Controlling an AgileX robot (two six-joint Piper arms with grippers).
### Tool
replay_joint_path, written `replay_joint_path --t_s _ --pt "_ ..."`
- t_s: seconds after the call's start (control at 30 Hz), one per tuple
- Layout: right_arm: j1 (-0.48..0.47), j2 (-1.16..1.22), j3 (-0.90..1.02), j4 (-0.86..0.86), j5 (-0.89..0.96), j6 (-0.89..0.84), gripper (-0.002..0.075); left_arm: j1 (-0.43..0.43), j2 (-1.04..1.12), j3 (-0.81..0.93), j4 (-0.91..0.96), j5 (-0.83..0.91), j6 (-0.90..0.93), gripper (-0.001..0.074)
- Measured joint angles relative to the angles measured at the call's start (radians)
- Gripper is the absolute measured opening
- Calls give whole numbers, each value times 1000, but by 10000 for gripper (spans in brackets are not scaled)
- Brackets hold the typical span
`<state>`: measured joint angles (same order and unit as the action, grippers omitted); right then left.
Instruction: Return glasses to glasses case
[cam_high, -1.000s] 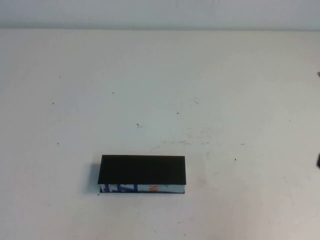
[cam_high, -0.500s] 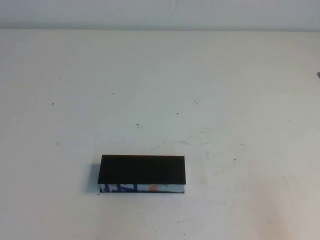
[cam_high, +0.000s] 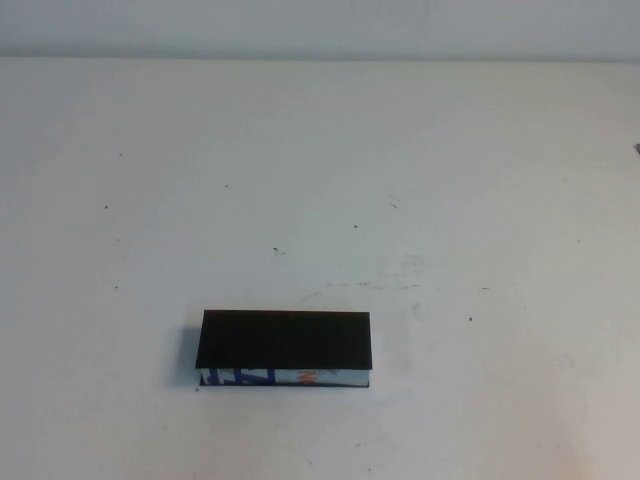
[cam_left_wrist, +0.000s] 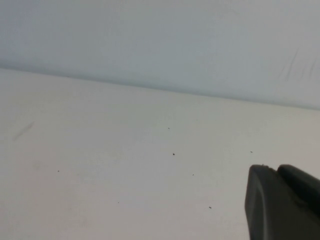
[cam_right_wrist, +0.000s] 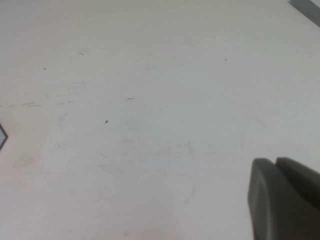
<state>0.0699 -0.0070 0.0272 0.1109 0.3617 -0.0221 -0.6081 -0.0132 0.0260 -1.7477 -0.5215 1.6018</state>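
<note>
The glasses case (cam_high: 285, 342) lies shut on the white table (cam_high: 420, 170), near the front and left of centre. Its lid is black, and a blue, white and orange pattern shows on its near side (cam_high: 270, 377). The glasses are out of view. Neither arm appears in the high view. In the left wrist view, my left gripper (cam_left_wrist: 275, 168) hangs over bare table with its dark fingers pressed together and nothing between them. My right gripper (cam_right_wrist: 274, 161) is likewise shut and empty over bare table. A dark corner (cam_right_wrist: 2, 136) at the edge of the right wrist view may be the case.
The table's far edge (cam_high: 320, 57) meets a pale wall. Small dark specks and faint scuffs (cam_high: 400, 270) mark the tabletop. A small dark object (cam_high: 637, 150) sits at the right border of the high view. A grey strip (cam_right_wrist: 307, 7) crosses one corner of the right wrist view.
A dark part at the right edge of the high view, level with the case, has withdrawn out of sight. The case has not moved.
</note>
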Motion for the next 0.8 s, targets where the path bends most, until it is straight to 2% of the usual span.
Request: replay_joint_path --t_s 0.63,0.8 --pt "0 0 0 2 0 0 -12 0 0 0 7 -8 0 -1" --pt "0 0 0 2 0 0 -12 0 0 0 31 -1 -68 -1"
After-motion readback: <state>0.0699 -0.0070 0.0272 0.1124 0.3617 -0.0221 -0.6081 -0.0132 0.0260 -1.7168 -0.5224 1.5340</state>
